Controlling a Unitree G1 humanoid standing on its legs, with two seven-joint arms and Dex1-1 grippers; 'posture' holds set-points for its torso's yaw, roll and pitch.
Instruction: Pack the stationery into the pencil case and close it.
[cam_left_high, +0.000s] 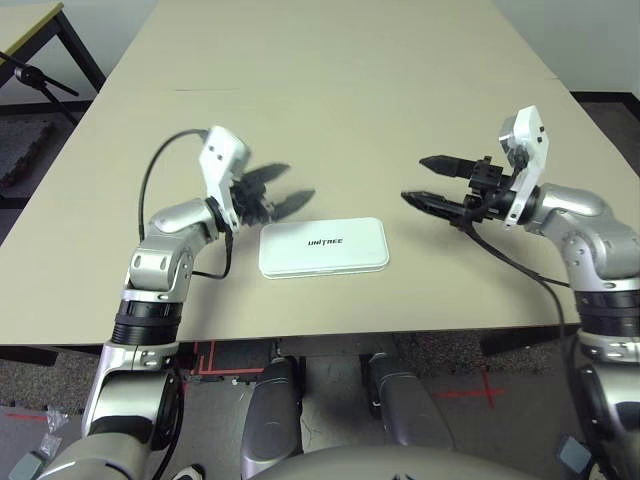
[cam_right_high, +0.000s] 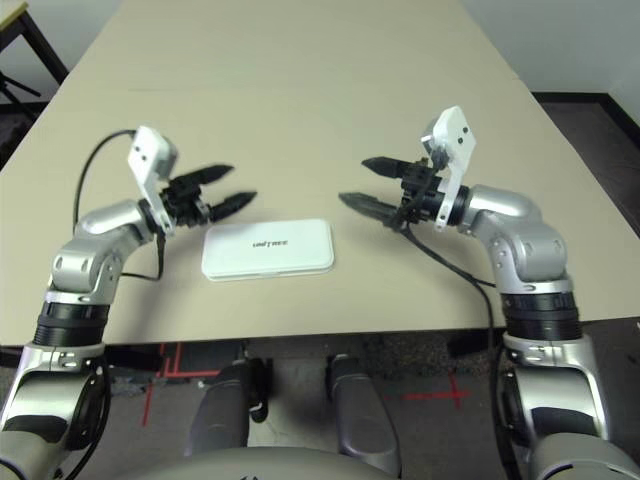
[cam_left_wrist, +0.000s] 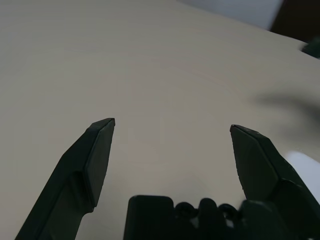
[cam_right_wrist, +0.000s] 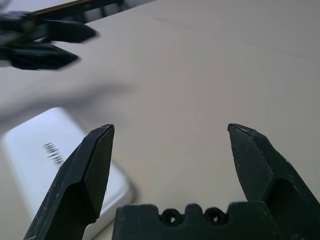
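Pencil case lies shut, flat on bench, between both pincers. Left pincer and right pincer hover either side, fingers spread, empty. No stationery visible, so packing judged done.

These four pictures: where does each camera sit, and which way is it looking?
Left eye and right eye: on the head, looking down over both silver forearms at the table and closed pencil case.
Left wrist: looks along the open left gripper at tabletop and a corner of the case.
Right wrist: looks along the open right gripper at the case and the other gripper.
Shared: the case, in all four views.
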